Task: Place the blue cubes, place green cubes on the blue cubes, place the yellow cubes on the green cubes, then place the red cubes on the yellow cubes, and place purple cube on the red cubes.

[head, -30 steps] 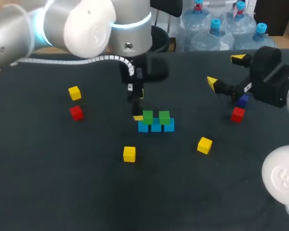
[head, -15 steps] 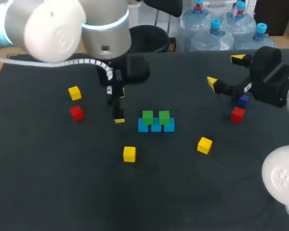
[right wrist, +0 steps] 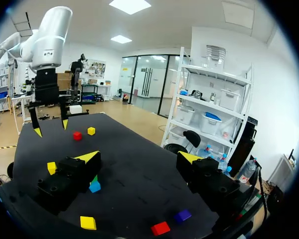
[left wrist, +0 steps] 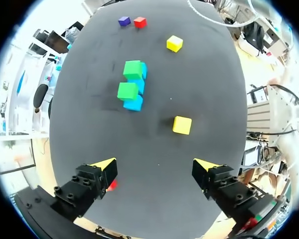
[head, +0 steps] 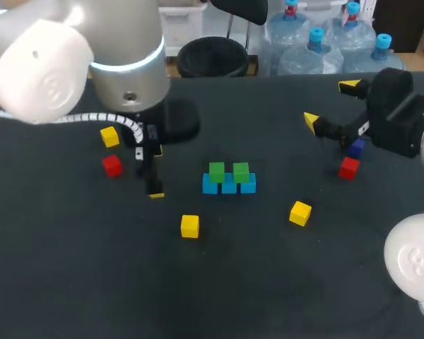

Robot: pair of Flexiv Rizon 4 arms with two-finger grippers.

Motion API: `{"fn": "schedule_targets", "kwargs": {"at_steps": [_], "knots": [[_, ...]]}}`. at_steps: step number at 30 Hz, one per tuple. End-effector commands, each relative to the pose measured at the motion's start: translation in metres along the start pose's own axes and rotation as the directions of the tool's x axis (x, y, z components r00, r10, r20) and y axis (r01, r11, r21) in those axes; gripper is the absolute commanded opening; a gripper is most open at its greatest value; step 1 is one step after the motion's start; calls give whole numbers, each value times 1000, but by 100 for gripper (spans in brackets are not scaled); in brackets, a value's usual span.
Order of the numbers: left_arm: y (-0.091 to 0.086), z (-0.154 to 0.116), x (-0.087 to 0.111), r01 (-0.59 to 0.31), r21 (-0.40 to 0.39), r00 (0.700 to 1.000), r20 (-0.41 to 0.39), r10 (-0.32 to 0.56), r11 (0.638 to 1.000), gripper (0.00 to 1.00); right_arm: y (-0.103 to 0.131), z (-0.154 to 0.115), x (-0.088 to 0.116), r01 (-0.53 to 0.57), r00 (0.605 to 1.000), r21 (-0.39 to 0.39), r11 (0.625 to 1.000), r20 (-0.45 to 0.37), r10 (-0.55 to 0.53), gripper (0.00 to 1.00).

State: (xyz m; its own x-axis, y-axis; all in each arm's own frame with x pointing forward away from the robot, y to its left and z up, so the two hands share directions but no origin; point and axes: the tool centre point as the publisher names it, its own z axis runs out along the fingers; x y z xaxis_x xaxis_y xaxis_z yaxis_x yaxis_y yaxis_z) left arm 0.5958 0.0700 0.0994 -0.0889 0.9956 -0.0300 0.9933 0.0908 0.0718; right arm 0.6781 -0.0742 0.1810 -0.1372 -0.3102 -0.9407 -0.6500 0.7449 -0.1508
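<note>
Three blue cubes [head: 229, 186] lie in a row mid-table with two green cubes [head: 217, 171] [head: 241, 171] on top; the left wrist view shows the same stack [left wrist: 131, 84] ahead of my fingers. My left gripper [head: 152, 180] [left wrist: 156, 164] hangs open and empty left of the stack, near a red cube [head: 112, 165] and a yellow cube [head: 109, 136]. Two more yellow cubes [head: 190, 226] [head: 300, 212] lie in front of the stack. My right gripper [head: 331, 103] [right wrist: 139, 157] stands open and empty at the right, above a red cube [head: 348, 168] and the purple cube [head: 355, 147].
The black table [head: 71, 268] has wide free room along its front. The right arm's white elbow [head: 413, 261] sits over the front right corner. My left arm's large body [head: 92, 56] overhangs the back left.
My left arm has swung left, away from the stack toward the left red and yellow cubes, its gripper still open. The right arm and all cubes have stayed put.
</note>
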Motion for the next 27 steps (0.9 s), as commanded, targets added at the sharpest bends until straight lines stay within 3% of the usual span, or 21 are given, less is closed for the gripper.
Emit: {"fn": "schedule_targets", "kwargs": {"at_steps": [1,26,27], "knots": [[-12,6,10,0,-54,1000,19,1,999,100,0,0,0,-1,1000,-2,1000,1,1,100],[-16,9,19,-39,-40,998,55,42,998,100,0,0,0,-1,1000,-2,1000,1,1,100],[-16,9,19,-39,-40,998,55,42,998,100,-6,-9,-15,23,1000,5,1000,6,-23,100]]}}
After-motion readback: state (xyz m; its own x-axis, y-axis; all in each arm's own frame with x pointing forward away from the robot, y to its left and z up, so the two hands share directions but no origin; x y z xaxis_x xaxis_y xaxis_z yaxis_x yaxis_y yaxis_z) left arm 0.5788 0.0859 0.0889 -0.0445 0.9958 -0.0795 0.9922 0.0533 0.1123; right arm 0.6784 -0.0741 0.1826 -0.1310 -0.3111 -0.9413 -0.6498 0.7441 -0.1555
